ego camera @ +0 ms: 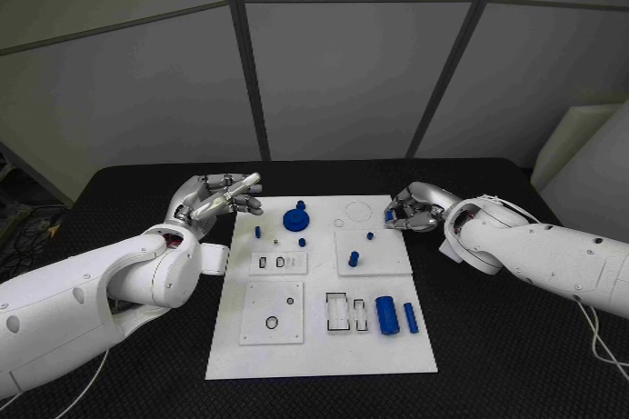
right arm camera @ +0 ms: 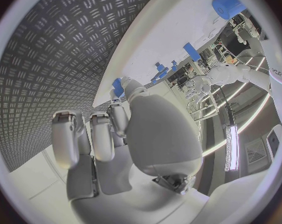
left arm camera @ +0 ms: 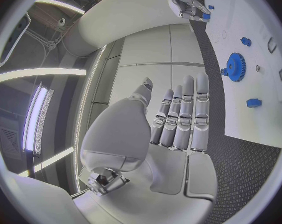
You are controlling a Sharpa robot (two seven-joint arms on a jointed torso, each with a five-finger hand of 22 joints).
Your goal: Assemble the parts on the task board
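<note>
I'm seeing my left hand (ego camera: 220,196) hovering empty, fingers straight and together, just off the task board (ego camera: 321,360) at its far left corner. The blue gear (ego camera: 296,220) is sitting on the board. My right hand (ego camera: 417,210) is pinching a small blue part (ego camera: 389,215) at the board's far right edge.

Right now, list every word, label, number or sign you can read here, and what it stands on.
None can be read for certain.
Left arm: a small dark mark in the right wrist view, too small and bent to read.
Task board: printed outlines, no lettering that I can see.
</note>
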